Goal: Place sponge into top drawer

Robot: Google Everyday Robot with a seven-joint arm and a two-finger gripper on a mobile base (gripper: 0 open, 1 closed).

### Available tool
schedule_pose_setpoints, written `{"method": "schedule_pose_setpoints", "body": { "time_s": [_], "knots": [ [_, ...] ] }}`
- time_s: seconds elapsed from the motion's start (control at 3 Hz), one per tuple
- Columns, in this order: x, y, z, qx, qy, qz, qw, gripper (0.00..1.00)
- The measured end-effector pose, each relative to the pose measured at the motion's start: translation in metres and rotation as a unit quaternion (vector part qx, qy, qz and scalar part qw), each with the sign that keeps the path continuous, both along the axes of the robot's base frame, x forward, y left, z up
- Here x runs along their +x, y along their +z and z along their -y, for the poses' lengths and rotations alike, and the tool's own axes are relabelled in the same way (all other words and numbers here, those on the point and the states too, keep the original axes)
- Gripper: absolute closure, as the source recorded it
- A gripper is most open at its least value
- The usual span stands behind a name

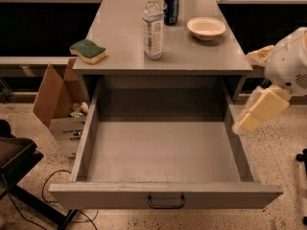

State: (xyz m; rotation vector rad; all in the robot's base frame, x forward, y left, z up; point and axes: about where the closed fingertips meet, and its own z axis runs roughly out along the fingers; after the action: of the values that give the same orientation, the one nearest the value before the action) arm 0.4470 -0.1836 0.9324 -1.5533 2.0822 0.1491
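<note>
A: Where is the gripper (249, 119)?

B: At the right edge of the camera view, outside the right wall of the top drawer (87, 143), hanging about level with that wall's rim. It is fully open. It does not have the sponge.

A: Then where is the sponge (88, 51)?

B: On the tabletop (120, 37), at the front left corner, green side up. So it lies up and to the left of the gripper in this view, across the whole width of the drawer and well apart from it.

A: And its long axis?

B: Roughly side to side in the view, the right end turned a little toward the front edge. There is only 1 arm, so the reach has to cross the table.

A: Anything in the way?

B: 3 things stand further back and to the right of the sponge: a plastic bottle (152, 27) near the middle, a can (171, 7) behind it, a bowl (206, 28) to the right. My guess is that the bottle is the one to steer clear of.

A: The containers?

B: The drawer is pulled fully out, handle (166, 202) nearest the camera, and I see nothing on its floor. The bowl looks empty. A cardboard box (50, 99) on the floor left of the table holds some scraps I cannot name.
</note>
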Motion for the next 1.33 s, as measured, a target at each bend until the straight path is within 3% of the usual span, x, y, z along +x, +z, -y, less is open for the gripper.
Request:
{"method": "schedule_pose_setpoints", "body": {
  "time_s": [0.33,0.67,1.0,1.33],
  "knots": [
    [0.006,-0.013,-0.031,0.082,0.016,0.046,0.9954,0.00],
    [0.020,0.010,-0.071,0.155,0.025,0.120,0.9803,0.00],
    [0.023,0.039,-0.106,0.201,0.028,0.162,0.9657,0.00],
    [0.023,0.039,-0.106,0.201,0.028,0.162,0.9657,0.00]
  ]
}}
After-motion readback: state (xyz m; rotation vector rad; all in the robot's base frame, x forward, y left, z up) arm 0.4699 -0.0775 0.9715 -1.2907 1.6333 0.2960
